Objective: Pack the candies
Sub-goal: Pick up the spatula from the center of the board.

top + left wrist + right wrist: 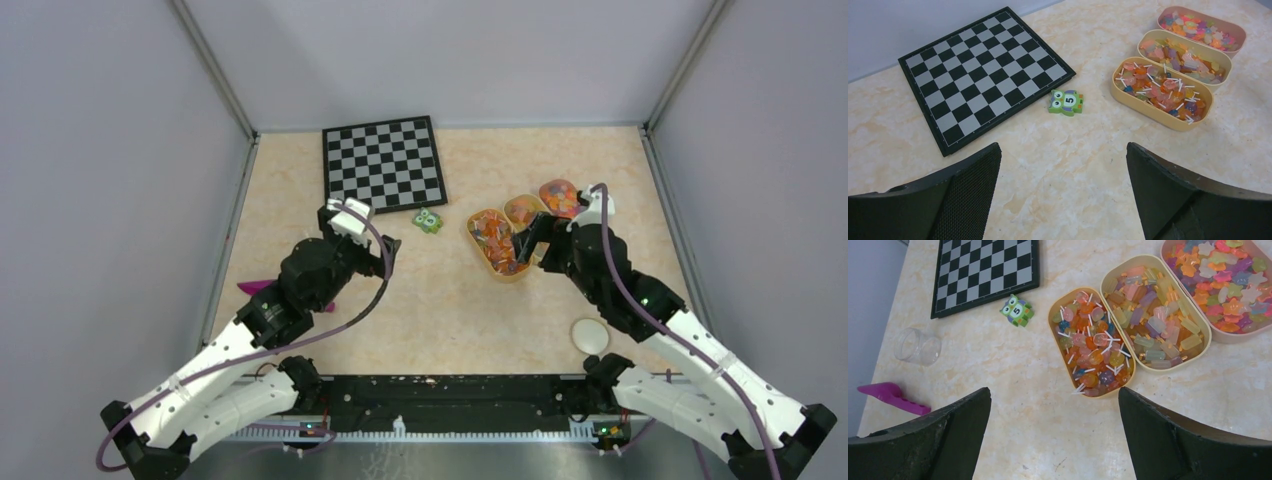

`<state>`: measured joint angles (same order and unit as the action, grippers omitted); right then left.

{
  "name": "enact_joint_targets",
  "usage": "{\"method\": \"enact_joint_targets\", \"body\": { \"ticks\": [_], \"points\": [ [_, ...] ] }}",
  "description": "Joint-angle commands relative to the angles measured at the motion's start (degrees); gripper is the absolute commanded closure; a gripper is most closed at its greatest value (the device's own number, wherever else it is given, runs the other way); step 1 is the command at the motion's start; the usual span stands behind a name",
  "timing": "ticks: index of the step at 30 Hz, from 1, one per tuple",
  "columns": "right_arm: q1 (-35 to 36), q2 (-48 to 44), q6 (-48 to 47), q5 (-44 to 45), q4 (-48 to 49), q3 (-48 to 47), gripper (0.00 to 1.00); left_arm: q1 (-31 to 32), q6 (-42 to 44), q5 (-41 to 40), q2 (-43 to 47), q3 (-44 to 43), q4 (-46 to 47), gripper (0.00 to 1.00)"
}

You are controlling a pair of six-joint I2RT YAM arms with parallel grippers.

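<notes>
The candies fill three oval trays, two beige and the far one pink. The nearest tray [1092, 346] holds orange, red, yellow and blue pieces on white sticks, and also shows in the left wrist view [1162, 89] and the top view [496, 243]. The middle tray [1154, 315] holds pastel pieces. The far tray [1229, 285] holds star-shaped pieces. My right gripper [1055, 392] is open and empty, just short of the nearest tray's near end [532, 238]. My left gripper [1063, 150] is open and empty over bare table, left of the trays [345, 228].
A chessboard [385, 163] lies at the back. A small green owl block [428, 221] sits beside it. A clear jar [918, 346] lies on its side and a magenta scoop [893, 398] lies at the left. A white lid [590, 335] sits near the right arm.
</notes>
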<state>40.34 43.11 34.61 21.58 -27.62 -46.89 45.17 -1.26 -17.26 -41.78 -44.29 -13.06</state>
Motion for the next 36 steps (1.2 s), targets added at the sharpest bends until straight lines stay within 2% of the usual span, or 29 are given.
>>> {"method": "enact_joint_targets", "body": {
  "ticks": [1, 8, 11, 13, 16, 18, 21, 24, 28, 32, 36],
  "points": [
    [0.3, -1.4, 0.5, 0.5, 2.7, 0.5, 0.03, 0.1, 0.7, -1.5, 1.0, 0.9, 3.0, 0.01],
    [0.2, -1.3, 0.2, 0.7, 3.4, 1.1, 0.03, -0.1, -0.9, -6.0, 0.5, 1.3, 3.5, 0.01],
    [0.3, -1.3, -0.1, 2.3, 3.5, 1.3, 0.03, -1.3, -11.0, -12.9, -1.2, -1.0, 0.0, 0.01],
    [0.3, -1.3, -0.2, 4.0, 2.9, 0.6, 0.03, -3.1, -14.9, -14.2, -2.2, -1.9, -0.7, 0.01],
    [0.2, -1.6, 2.5, 7.1, 0.6, -1.3, 0.03, -8.9, -21.6, -13.7, -5.7, -3.5, -2.7, 0.01],
    [0.2, -2.0, 4.6, 8.3, -1.2, -2.1, 0.03, -15.5, -27.8, -8.6, -9.8, -7.0, -7.3, 0.01],
    [0.2, -3.4, 1.9, 4.7, -0.6, -1.7, 0.04, -25.9, -35.1, -2.4, -16.4, -10.4, -14.0, 0.01],
    [0.3, -6.6, -1.5, 1.6, 2.5, 1.2, 0.06, -32.2, -42.3, -3.3, -20.5, -11.3, -17.8, 0.02],
    [0.3, -10.5, -2.2, -0.5, 5.0, 3.0, 0.06, -39.7, -50.9, -4.8, -23.2, -10.1, -20.0, 0.11],
    [0.3, -12.9, -5.1, -3.9, 7.3, 4.2, 0.06, -46.6, -60.0, -4.5, -24.5, -6.0, -19.3, 0.29],
    [0.2, -12.4, -4.4, -4.7, 6.3, 3.6, 0.07, -50.4, -62.3, 0.0, -27.3, -4.3, -15.9, 0.31]
  ]
}}
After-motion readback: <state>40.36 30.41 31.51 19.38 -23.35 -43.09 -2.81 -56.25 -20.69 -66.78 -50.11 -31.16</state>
